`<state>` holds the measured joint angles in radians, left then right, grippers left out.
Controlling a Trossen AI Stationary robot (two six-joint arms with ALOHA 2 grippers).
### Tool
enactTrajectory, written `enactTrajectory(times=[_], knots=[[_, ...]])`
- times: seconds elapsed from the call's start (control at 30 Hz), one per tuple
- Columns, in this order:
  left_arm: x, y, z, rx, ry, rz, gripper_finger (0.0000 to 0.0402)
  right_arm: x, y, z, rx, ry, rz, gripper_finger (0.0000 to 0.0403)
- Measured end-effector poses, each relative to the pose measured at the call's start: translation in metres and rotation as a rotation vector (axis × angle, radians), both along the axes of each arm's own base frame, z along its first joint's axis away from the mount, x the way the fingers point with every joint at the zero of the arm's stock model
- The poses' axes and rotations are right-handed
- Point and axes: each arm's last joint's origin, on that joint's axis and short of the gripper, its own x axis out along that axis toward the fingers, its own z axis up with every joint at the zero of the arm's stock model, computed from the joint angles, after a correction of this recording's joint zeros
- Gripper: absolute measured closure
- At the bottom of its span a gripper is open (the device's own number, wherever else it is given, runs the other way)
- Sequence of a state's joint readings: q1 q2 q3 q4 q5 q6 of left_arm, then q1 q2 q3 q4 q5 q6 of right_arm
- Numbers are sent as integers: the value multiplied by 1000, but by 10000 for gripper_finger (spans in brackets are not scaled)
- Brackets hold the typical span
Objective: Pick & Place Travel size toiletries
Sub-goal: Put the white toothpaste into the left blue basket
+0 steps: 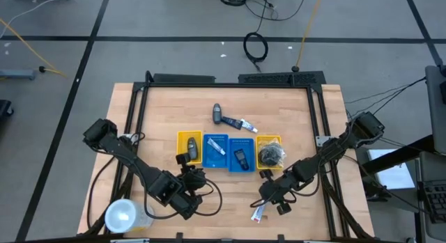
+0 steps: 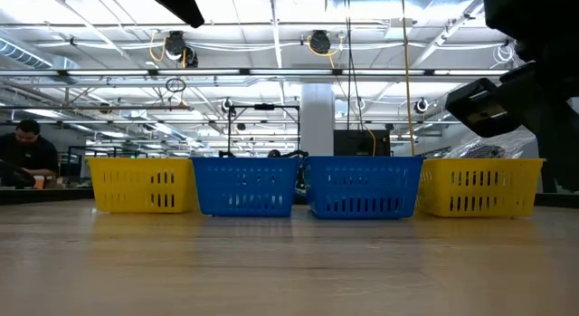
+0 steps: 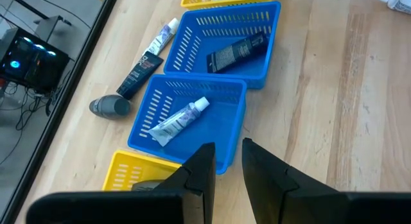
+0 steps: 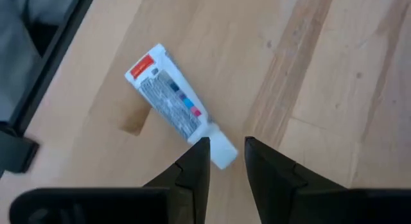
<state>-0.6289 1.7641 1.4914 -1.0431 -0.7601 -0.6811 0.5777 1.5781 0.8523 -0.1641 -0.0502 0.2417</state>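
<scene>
A white tube with a red end point(image 4: 168, 99) lies flat on the table near its near edge point(image 1: 258, 214). My right gripper point(image 4: 226, 150) point(image 1: 267, 201) hovers open over the tube's capped end point(image 4: 222, 155), apparently not touching it. My left gripper point(image 3: 226, 156) point(image 1: 191, 176) is open above the near side of the trays. A white tube point(image 3: 180, 119) lies in one blue tray point(image 1: 215, 151), a dark tube point(image 3: 237, 52) in the other point(image 1: 242, 157), and a dark mesh puff point(image 1: 270, 154) in the right yellow tray. A grey bottle point(image 1: 218, 114) and a dark tube point(image 1: 241, 122) lie on the table beyond.
Two yellow and two blue slotted trays stand side by side mid-table point(image 2: 298, 185). A dark item lies in the left yellow tray point(image 1: 190, 146). A large clear cup point(image 1: 125, 215) stands at the near left corner. A black frame point(image 1: 139, 104) runs around the table top. Bare wood lies between the trays and the near edge.
</scene>
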Motion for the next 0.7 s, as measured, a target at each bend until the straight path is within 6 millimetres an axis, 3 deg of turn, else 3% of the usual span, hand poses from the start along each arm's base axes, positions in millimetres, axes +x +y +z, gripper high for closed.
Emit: enactTrajectory(times=[0.23, 0.5, 0.7], knots=[[0, 0, 0, 0, 0, 0, 325, 1, 1, -4, -4, 10, 2, 314], [0, 0, 0, 0, 0, 0, 325, 4, 3, -24, -37, 65, 4, 313], [0, 0, 0, 0, 0, 0, 325, 6, 4, -24, -25, 50, 0, 314]])
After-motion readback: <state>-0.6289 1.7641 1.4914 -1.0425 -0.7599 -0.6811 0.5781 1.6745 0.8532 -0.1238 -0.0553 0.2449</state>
